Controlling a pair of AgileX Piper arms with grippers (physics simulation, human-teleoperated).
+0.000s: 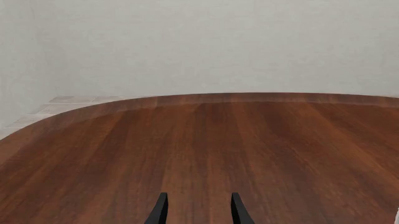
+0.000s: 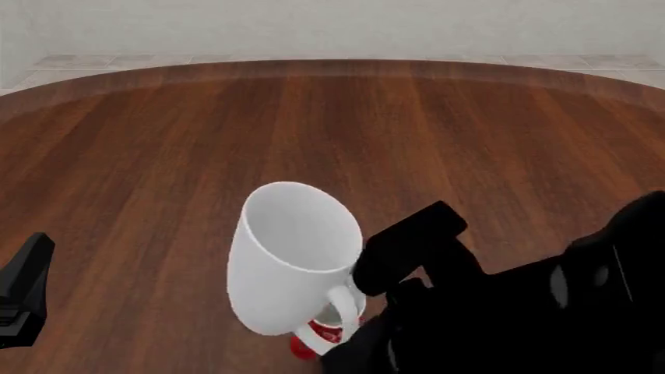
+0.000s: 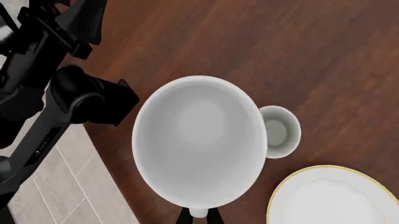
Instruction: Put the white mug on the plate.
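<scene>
The white mug [image 2: 291, 257] hangs tilted in the air above the table, its mouth facing up and toward the camera. My right gripper [image 2: 351, 310] is shut on its loop handle. From the right wrist view I look straight into the white mug [image 3: 199, 140], with the fingertips [image 3: 187, 218] closed at its handle. The plate [image 3: 337, 198], white with a gold rim, lies on the table beside and below the mug; the front view does not show it. My left gripper [image 1: 198, 198] is open over bare wood, holding nothing.
A narrow red mug [image 2: 320, 333] stands on the table under the lifted mug, and in the right wrist view this red mug [image 3: 281, 132] sits next to the plate. The left arm [image 3: 56, 79] stands at the table edge. The wooden table [image 2: 332, 132] ends in a curved far edge.
</scene>
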